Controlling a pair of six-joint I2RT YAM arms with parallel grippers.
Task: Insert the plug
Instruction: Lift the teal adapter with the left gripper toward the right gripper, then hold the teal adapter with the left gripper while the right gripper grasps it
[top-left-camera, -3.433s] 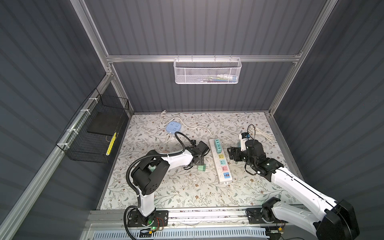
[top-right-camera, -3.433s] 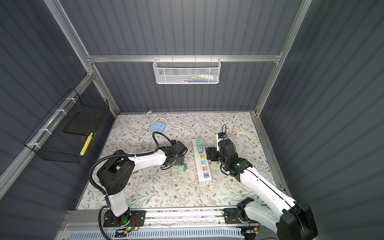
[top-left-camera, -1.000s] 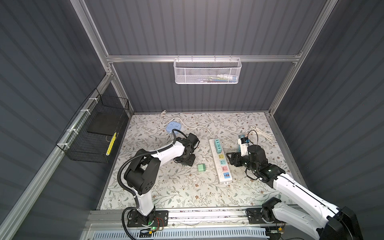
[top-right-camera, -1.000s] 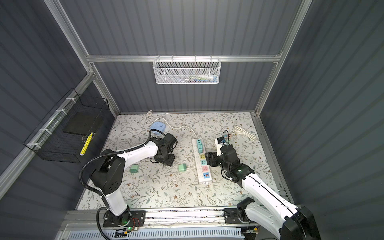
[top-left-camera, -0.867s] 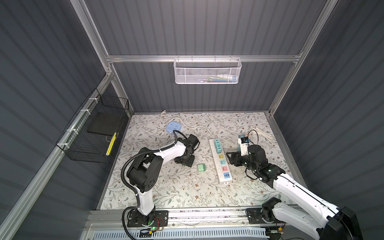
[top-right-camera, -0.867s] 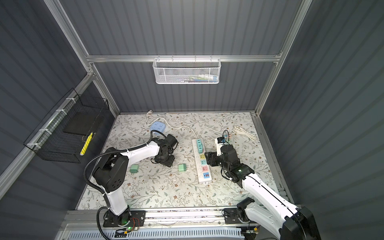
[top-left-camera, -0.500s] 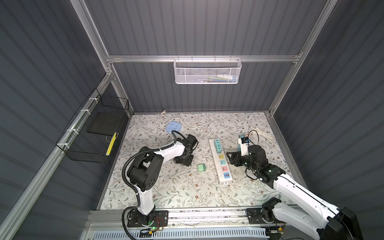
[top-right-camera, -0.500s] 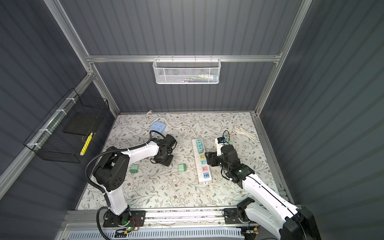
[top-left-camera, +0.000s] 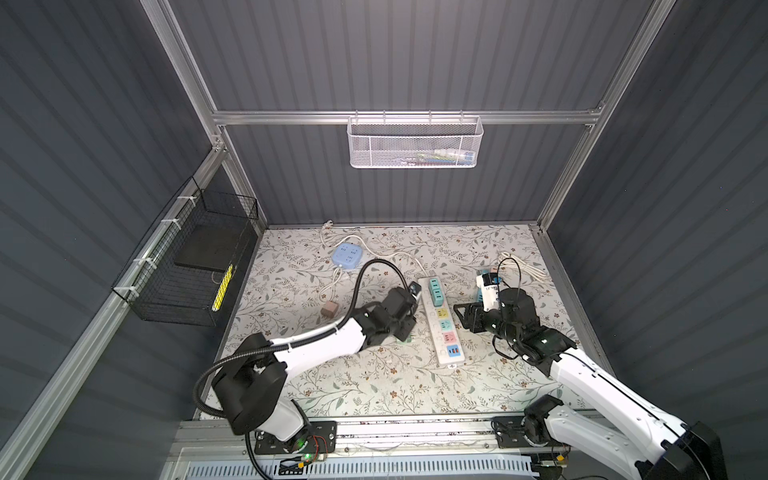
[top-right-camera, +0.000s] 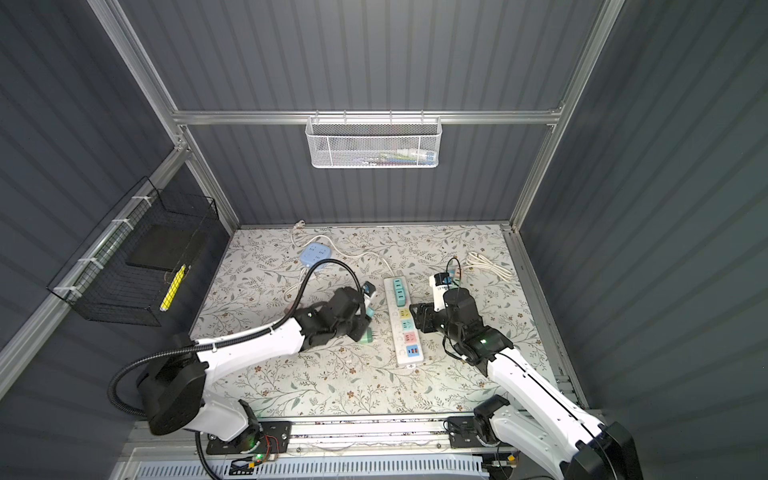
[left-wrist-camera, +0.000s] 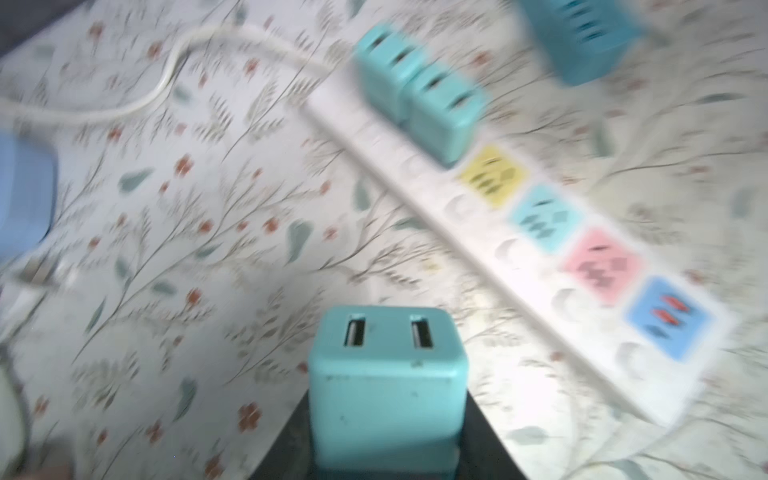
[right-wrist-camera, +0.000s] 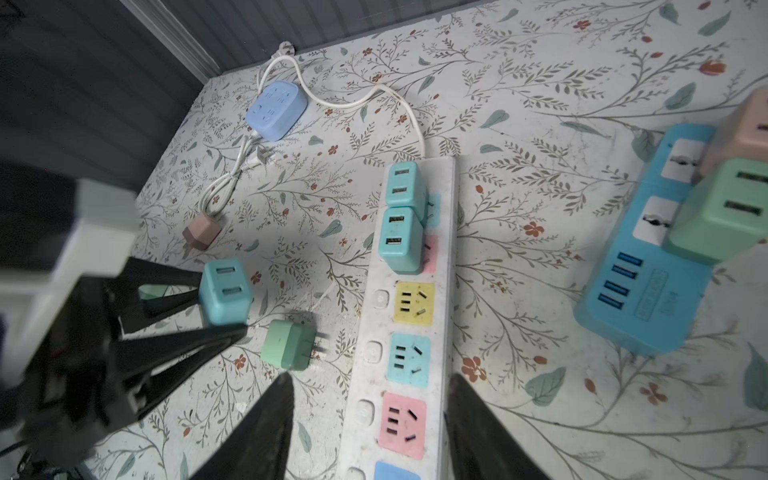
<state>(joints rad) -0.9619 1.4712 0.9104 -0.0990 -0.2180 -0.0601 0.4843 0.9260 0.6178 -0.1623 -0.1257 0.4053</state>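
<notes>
The teal charger plug (right-wrist-camera: 225, 291) is clamped between the fingers of the left gripper (right-wrist-camera: 226, 307), just to the left of the power strip (right-wrist-camera: 444, 266) and not yet over it. Its two USB ports face upward, so the prongs are probably pointing down at the flowered mat (right-wrist-camera: 540, 104). They are hidden from where I stand, and the left wrist view is too smeared to settle it.

On the strip, two matching chargers (right-wrist-camera: 401, 216) sit plugged in at the cord end. Next along come the yellow socket (right-wrist-camera: 414, 302), a light blue one (right-wrist-camera: 408, 357) and a pink one (right-wrist-camera: 402, 423), all free. A green plug (right-wrist-camera: 286, 345) lies on its side on the mat, between the held plug and the strip, with its prongs toward the strip.

The right gripper (right-wrist-camera: 370, 378) has its jaws apart, well above the table just to the right of the strip. Both jaws are clear of the strip.

I judge the pick-up done and the carry to the strip in hand. The task still calls for bringing the plug over a free socket, the yellow one being nearest. The prongs then need squaring with its slots before a straight press down. The right gripper looks placed to take the plug from the left one. The green plug is close enough to be knocked on the way across.
</notes>
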